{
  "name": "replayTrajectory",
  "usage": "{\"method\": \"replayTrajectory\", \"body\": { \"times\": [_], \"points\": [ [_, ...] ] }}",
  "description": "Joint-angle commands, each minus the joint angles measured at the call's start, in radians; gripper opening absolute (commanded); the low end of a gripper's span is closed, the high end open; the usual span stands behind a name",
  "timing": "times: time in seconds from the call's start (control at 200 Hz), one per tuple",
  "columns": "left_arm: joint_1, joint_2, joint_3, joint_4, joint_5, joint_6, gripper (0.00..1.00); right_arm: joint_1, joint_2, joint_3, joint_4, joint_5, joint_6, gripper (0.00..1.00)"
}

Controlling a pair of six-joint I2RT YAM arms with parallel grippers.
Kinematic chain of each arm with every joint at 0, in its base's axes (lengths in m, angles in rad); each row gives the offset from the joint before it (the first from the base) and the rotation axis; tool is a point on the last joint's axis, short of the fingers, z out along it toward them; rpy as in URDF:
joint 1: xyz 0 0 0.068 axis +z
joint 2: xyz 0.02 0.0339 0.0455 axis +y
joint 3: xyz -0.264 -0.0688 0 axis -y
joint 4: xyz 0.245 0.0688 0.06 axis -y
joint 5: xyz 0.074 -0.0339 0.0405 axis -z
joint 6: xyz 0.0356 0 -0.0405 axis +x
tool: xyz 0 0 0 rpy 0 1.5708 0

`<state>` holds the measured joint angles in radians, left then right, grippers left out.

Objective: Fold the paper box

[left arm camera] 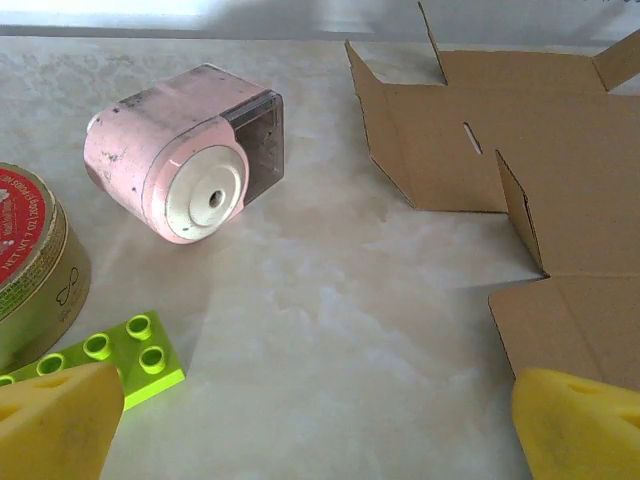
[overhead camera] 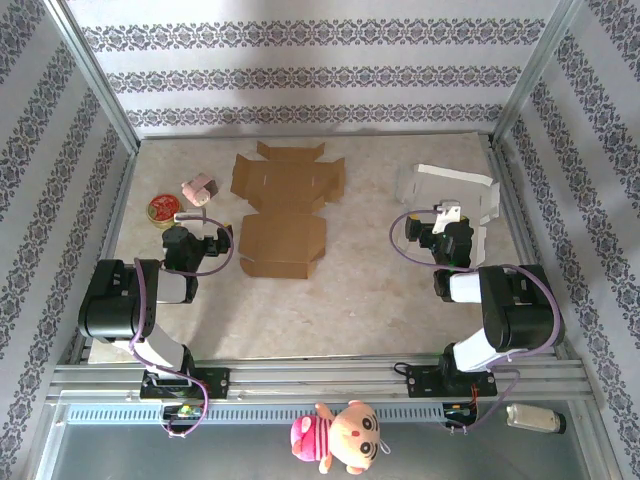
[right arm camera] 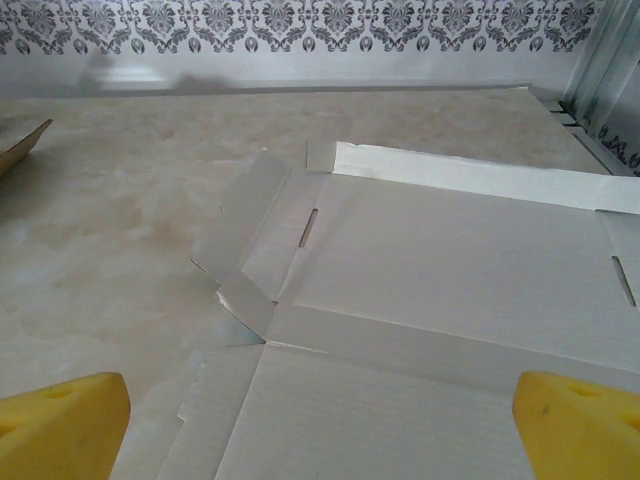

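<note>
Item one, your task piece: a brown cardboard box (overhead camera: pixel 283 210), unfolded and lying flat at the middle of the table (overhead camera: pixel 350 300). Its long axis runs from the near side toward the back wall. The wider, notched flaps point to the far end and the narrower panel points toward the arms. In the left wrist view, its slotted side flaps stand slightly up off the surface. Item two: a white paper box (right arm camera: pixel 450 270), also flat, on the right side of the table just ahead of your right gripper (right arm camera: pixel 320 425). One small corner flap on its left edge is curled up, and a long strip is raised along its far edge. Item three: your left gripper (left arm camera: pixel 320 420), beside the brown box's left edge, jaws spread wide with nothing between them. The right gripper's jaws are likewise wide apart and empty, over the white box's near panel. Clutter to the left of the brown box: a pink pencil sharpener (left arm camera: pixel 185 150) on its side, a round tin with a red lid (left arm camera: pixel 30 260), and a green toy brick (left arm camera: pixel 120 355) touching the tin, just ahead of your left finger.
</note>
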<state>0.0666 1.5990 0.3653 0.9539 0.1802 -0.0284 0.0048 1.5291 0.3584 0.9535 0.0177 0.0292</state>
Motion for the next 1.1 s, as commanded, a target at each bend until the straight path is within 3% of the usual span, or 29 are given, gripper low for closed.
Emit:
{"method": "replayTrajectory", "body": {
  "times": [0.0,0.12,0.42,0.49,0.555,0.605,0.67,0.76,0.894,1.019,1.094],
  "points": [
    [-0.009,-0.005,0.014,0.012,0.009,0.017,0.99,0.014,0.005,0.01,0.017,-0.012,-0.01,0.98],
    [-0.008,-0.005,-0.016,0.069,-0.101,-0.029,0.99,0.014,0.005,0.011,0.016,-0.013,-0.009,0.98],
    [-0.008,-0.01,-0.027,0.083,-0.106,-0.031,0.99,-0.005,0.001,0.017,0.007,-0.048,0.008,0.98],
    [-0.008,-0.038,-0.042,0.092,-0.102,-0.027,0.99,-0.005,-0.052,0.034,-0.061,-0.06,0.004,0.98],
    [-0.008,-0.124,-0.059,0.052,-0.102,-0.021,0.99,-0.005,-0.149,0.077,-0.228,-0.053,0.009,0.98],
    [-0.01,-0.227,-0.053,-0.055,-0.129,-0.03,0.99,-0.005,-0.219,0.139,-0.4,-0.052,0.031,0.98],
    [-0.011,-0.381,0.006,-0.316,-0.198,-0.116,0.99,-0.004,-0.275,0.225,-0.584,-0.074,0.203,0.98],
    [-0.014,-0.518,0.124,-0.642,-0.224,-0.312,0.99,0.009,-0.251,0.353,-0.737,-0.278,0.391,0.9],
    [-0.038,-0.566,0.328,-1.028,0.0,-0.593,0.99,0.12,-0.049,0.62,-0.936,-0.502,0.53,0.91],
    [-0.101,-0.528,0.479,-1.258,0.19,-0.754,1.0,0.233,0.193,0.927,-1.155,-0.499,0.496,0.91],
    [-0.194,-0.512,0.542,-1.366,0.194,-0.764,1.0,0.268,0.346,1.103,-1.236,-0.474,0.492,0.9]
  ]
}}
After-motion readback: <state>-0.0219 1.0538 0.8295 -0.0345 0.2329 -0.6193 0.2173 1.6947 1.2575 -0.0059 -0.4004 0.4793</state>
